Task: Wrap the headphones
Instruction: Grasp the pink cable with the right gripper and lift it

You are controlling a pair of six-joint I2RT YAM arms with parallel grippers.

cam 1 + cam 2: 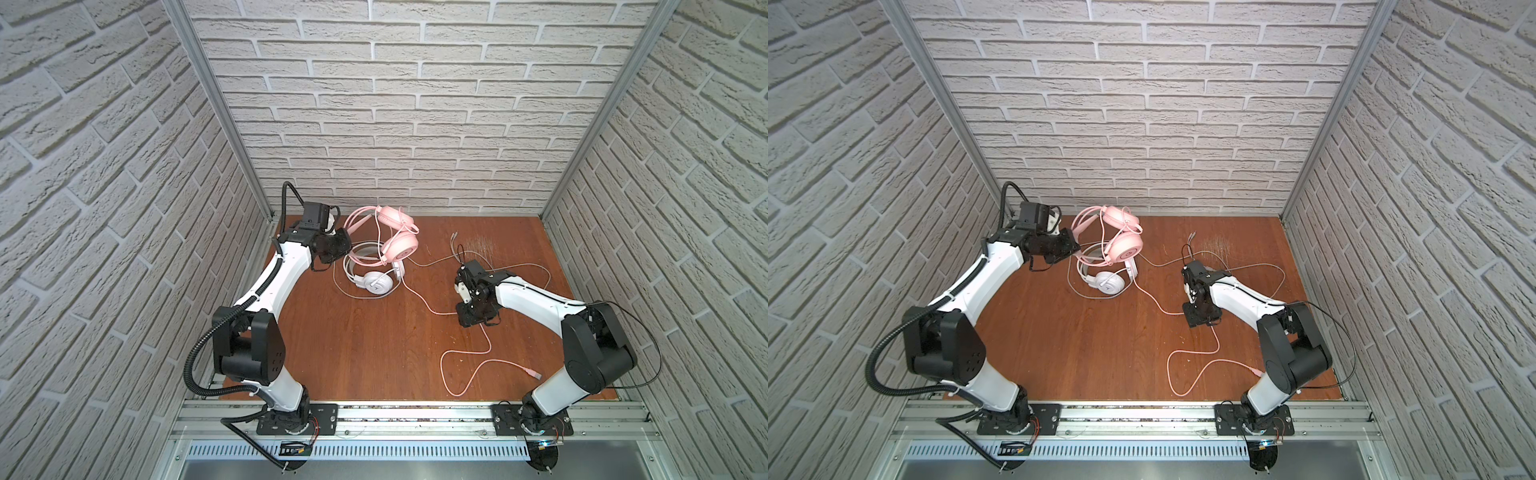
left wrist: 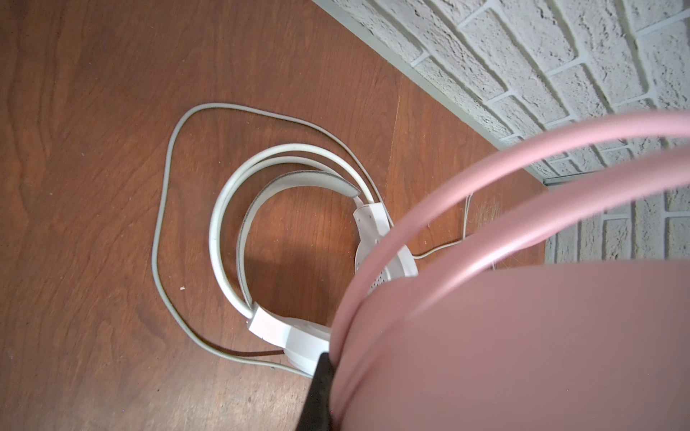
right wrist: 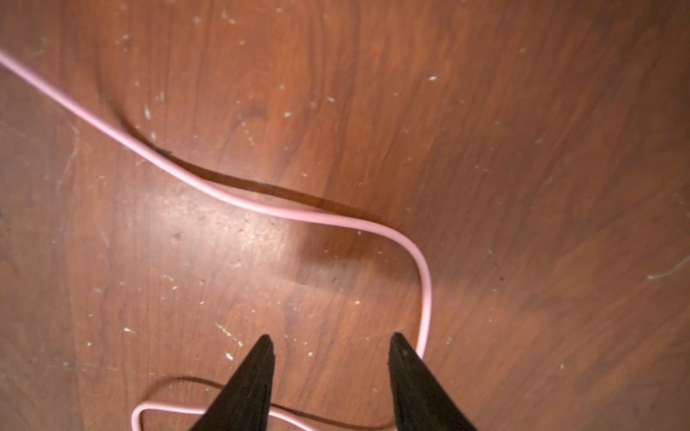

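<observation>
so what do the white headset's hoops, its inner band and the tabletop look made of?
White headset hoops: smooth, slightly glossy, likely plastic; rigid twin arcs. Inner band: grey, matte, woven-looking texture, probably fabric or mesh. Tabletop: reddish-brown wood grain with sheen; veneer or laminate, can't tell which.

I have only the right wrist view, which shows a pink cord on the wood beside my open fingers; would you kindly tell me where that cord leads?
Observer: In both top views the pink cord runs from the pink headset near the back wall, passes under the right hand and loops on toward the front edge of the table.
Operator: Thank you. What is the left hand doing?
Observer: The left hand is shut on the pink headset's headband. It holds that headset tilted up over the white headset, which lies flat on the table.
</observation>
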